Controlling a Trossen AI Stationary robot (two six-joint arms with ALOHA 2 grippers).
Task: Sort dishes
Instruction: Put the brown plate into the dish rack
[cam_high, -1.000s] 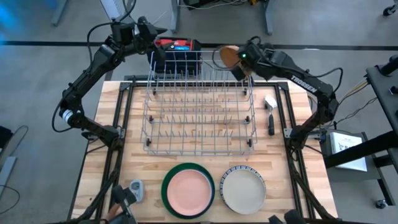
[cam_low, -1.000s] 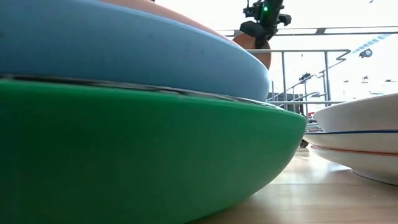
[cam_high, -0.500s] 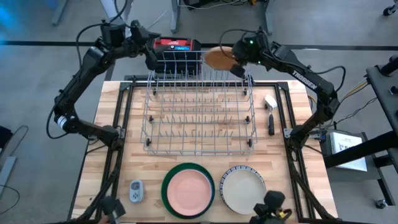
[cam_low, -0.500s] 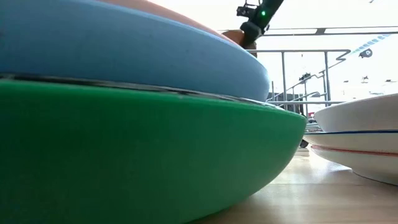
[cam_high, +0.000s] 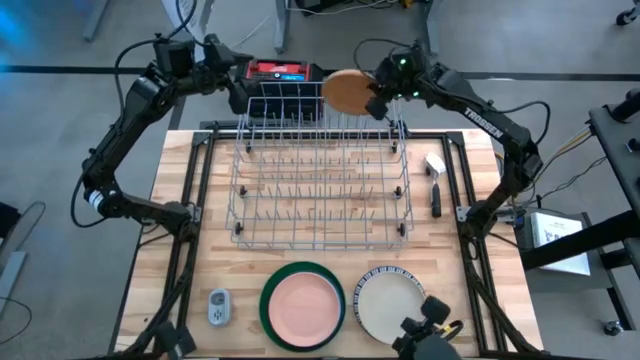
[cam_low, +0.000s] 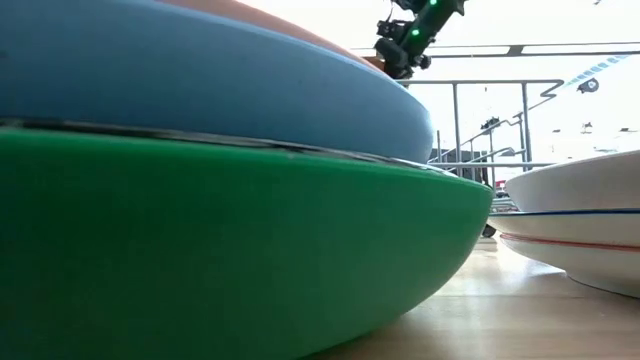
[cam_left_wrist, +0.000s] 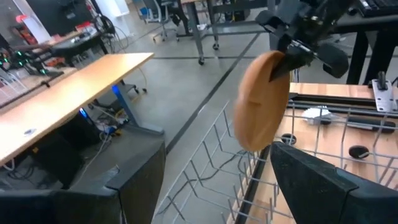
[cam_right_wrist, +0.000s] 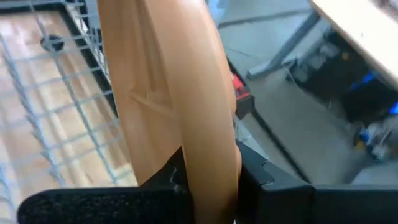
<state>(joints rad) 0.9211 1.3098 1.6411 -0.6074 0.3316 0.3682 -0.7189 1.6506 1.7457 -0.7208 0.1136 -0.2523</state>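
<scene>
My right gripper (cam_high: 376, 97) is shut on a tan plate (cam_high: 346, 92), which hangs above the far edge of the silver wire rack (cam_high: 320, 180). The left wrist view shows that plate (cam_left_wrist: 263, 99) on edge. My left gripper (cam_high: 235, 87) is open over the rack's far left corner and holds nothing. On the near part of the table, a pink plate (cam_high: 303, 303) lies in a large green one (cam_high: 270, 310). A cream plate with a striped rim (cam_high: 390, 303) lies to their right. My right gripper pinches the tan plate's rim (cam_right_wrist: 208, 158) between its two fingers, one on each face. The fingers come from the table's right, slanting down. The plate reaches out to the left of the gripper, tilted with its broad face showing from above, clear of the rack.
A small grey gadget (cam_high: 218, 306) lies left of the green plate. A white and a black item (cam_high: 435, 180) lie right of the rack. A red box (cam_high: 285, 72) sits beyond the rack. The low view is filled by the green plate (cam_low: 200, 250), a blue plate (cam_low: 200, 70) and a white bowl (cam_low: 580, 230).
My right gripper has carried the tan plate toward the table's left along the rack's far edge and turned it, so more of its face shows from above. My left arm has drawn back a little toward the table's left, its gripper still open.
</scene>
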